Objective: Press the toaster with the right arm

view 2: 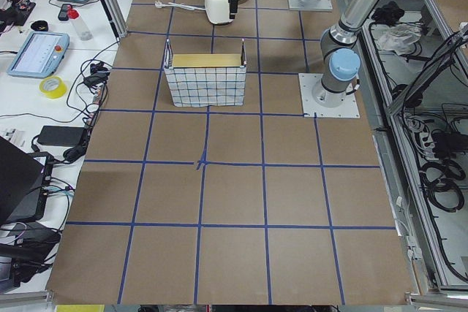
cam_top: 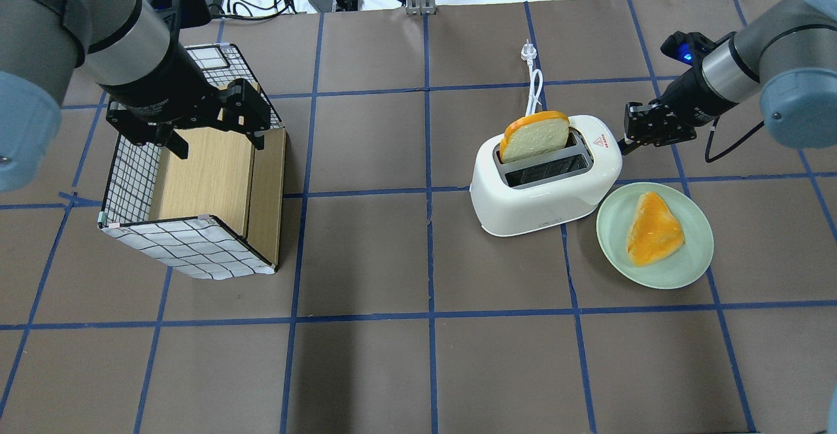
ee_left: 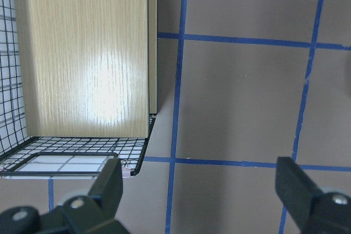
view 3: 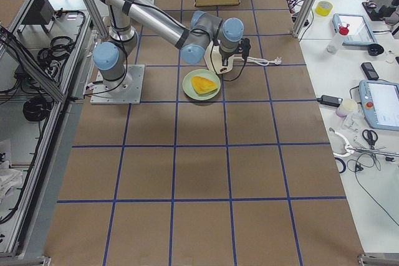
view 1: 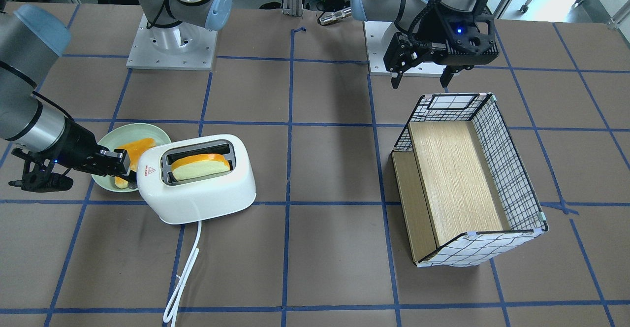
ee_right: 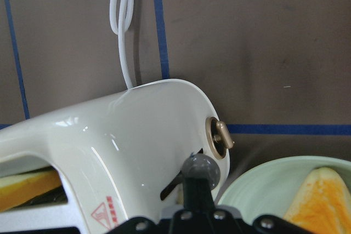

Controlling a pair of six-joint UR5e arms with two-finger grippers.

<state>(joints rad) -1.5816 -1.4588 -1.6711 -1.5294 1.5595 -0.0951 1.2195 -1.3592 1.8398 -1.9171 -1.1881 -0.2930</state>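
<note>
Just brown blue-taped table [cam_top: 366, 257] beneath toaster [cam_top: 549, 205]

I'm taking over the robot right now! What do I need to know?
Right gripper: shut, fingertips at the knob end of the toaster, by its lever slot.
Left gripper: open, empty, above the wire basket.
A bread slice stands high in one slot; a second slice lies on the green plate beside the toaster.
Done: right arm is at the toaster.
Left: push the lever down; the high slice suggests it is not pressed yet.
</note>
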